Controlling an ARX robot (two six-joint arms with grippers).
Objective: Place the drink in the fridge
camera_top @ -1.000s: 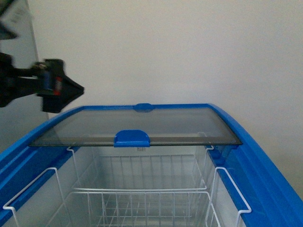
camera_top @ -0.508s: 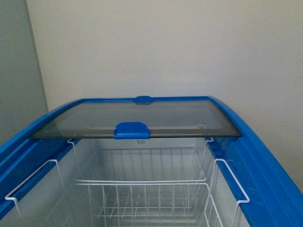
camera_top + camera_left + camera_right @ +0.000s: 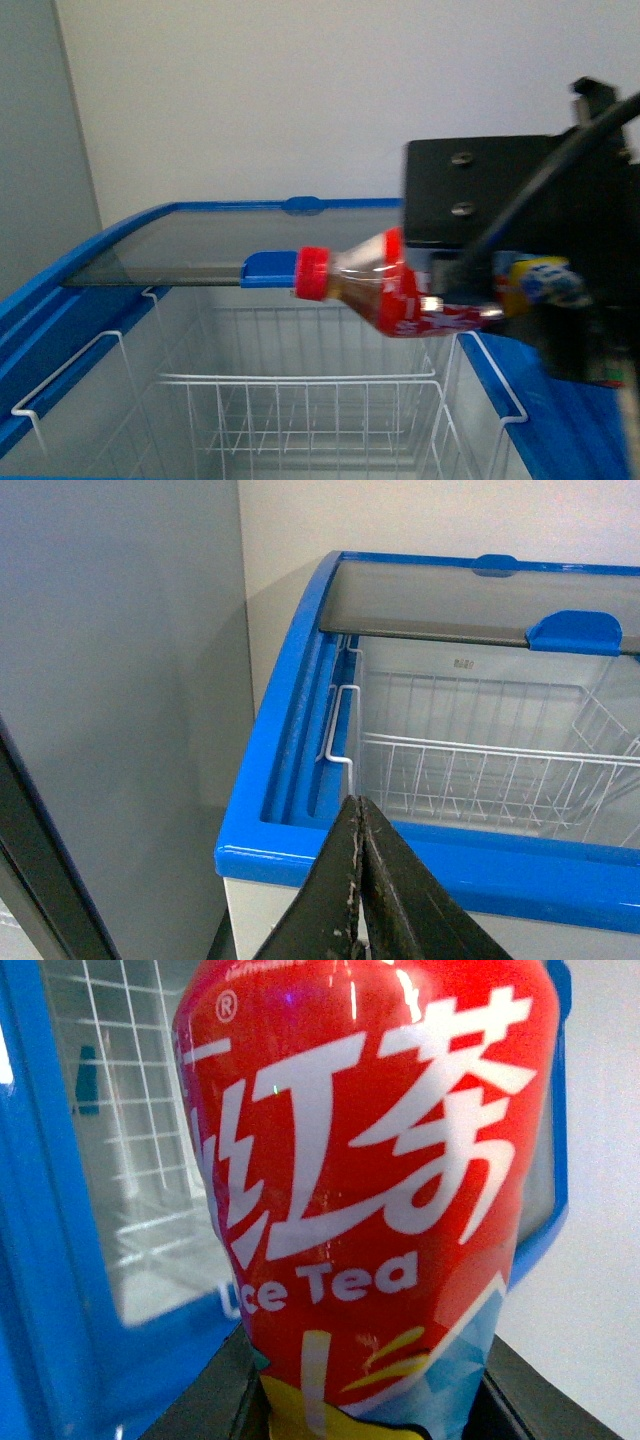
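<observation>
Left gripper (image 3: 358, 880): fingers pressed together, empty, by the fridge (image 3: 50, 310) rim. Drink (image 3: 385, 290): held over the open fridge at its right side, long axis near horizontal, red cap (image 3: 312, 273) pointed left. Right gripper (image 3: 360, 1395): clamped on the drink's base.

Plain off-white wall (image 3: 300, 90) at back, grey panel (image 3: 40, 150) on left, soft even light

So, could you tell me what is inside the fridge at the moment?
Only white wire baskets and a small dark teal item show inside the fridge; the glass lid and the drink hide the rest.
</observation>
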